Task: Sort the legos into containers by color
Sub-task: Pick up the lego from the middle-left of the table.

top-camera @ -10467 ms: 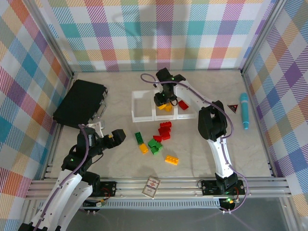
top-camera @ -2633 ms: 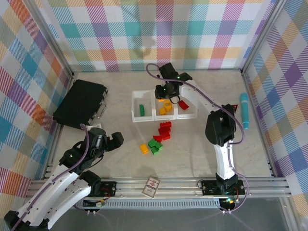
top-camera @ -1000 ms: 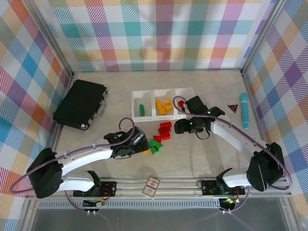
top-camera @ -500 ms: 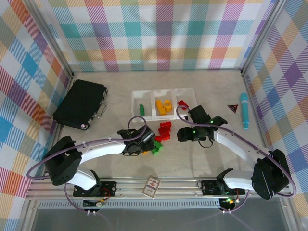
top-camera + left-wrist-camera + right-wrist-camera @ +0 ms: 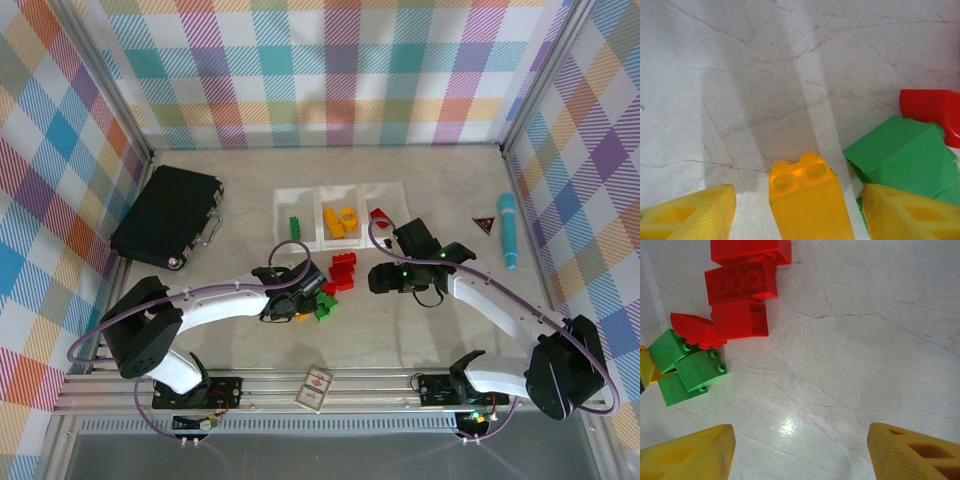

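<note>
A yellow lego [image 5: 805, 202] lies on the table between the fingers of my left gripper [image 5: 799, 192], which is open with a gap on each side of the brick. Green legos [image 5: 900, 160] and a red one [image 5: 932, 112] lie just right of it. In the top view the left gripper [image 5: 303, 303] is at the loose pile. My right gripper [image 5: 378, 277] is open over bare table, with red legos [image 5: 740, 285] and green legos [image 5: 690, 370] ahead to its left. The containers [image 5: 322, 240] hold a green lego [image 5: 295, 227], yellow legos [image 5: 341, 221] and a red lego [image 5: 379, 213].
A flat black box [image 5: 166, 215] lies at the back left. A red-and-white card [image 5: 316, 387] sits at the front edge. A teal pen [image 5: 509, 230] and a small dark triangle [image 5: 486, 223] lie at the right.
My left gripper has reached from the left side to the pile and now straddles the yellow lego. The right gripper came off the trays and barely moved in the last half second.
</note>
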Robot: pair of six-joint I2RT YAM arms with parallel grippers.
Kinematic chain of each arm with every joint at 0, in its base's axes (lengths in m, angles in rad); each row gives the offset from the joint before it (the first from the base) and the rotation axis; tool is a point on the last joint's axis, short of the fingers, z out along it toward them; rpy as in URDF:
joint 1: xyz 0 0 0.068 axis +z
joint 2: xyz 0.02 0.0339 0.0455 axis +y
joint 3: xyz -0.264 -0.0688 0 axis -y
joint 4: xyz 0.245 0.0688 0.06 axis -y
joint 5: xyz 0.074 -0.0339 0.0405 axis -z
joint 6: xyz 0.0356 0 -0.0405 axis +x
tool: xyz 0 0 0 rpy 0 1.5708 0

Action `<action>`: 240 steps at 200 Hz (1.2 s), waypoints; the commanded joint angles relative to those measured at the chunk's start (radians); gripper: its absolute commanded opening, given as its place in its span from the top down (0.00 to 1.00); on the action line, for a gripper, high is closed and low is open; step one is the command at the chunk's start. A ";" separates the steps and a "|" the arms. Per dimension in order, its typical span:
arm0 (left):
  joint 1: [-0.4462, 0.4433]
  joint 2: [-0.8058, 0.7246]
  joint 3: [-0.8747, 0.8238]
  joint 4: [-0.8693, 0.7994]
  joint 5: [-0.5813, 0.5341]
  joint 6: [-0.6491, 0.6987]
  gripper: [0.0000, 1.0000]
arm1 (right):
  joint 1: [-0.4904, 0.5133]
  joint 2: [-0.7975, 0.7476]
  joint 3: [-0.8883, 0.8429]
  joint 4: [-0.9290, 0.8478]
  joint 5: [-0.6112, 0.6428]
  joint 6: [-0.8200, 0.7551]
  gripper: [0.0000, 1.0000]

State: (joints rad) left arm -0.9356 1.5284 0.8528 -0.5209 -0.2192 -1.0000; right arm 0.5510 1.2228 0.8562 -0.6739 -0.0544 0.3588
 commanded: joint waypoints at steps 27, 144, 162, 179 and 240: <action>-0.009 -0.002 0.006 -0.030 -0.015 0.003 0.40 | 0.005 -0.003 -0.022 0.012 0.000 -0.006 0.29; -0.009 0.082 0.026 0.002 0.009 0.014 0.52 | 0.004 -0.002 -0.025 0.007 0.009 -0.018 0.29; -0.008 0.064 0.029 -0.006 0.001 0.015 0.60 | 0.004 -0.005 -0.026 0.004 0.014 -0.021 0.29; -0.008 0.035 0.039 -0.024 -0.015 0.020 0.67 | 0.004 -0.011 -0.027 0.003 0.019 -0.020 0.29; -0.008 -0.102 0.225 -0.098 -0.112 0.152 0.70 | 0.003 -0.075 -0.009 -0.002 0.090 -0.013 0.32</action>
State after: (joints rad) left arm -0.9356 1.4708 0.9489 -0.5735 -0.2535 -0.9367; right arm 0.5510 1.1908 0.8352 -0.6731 -0.0147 0.3515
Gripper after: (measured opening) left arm 0.342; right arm 0.692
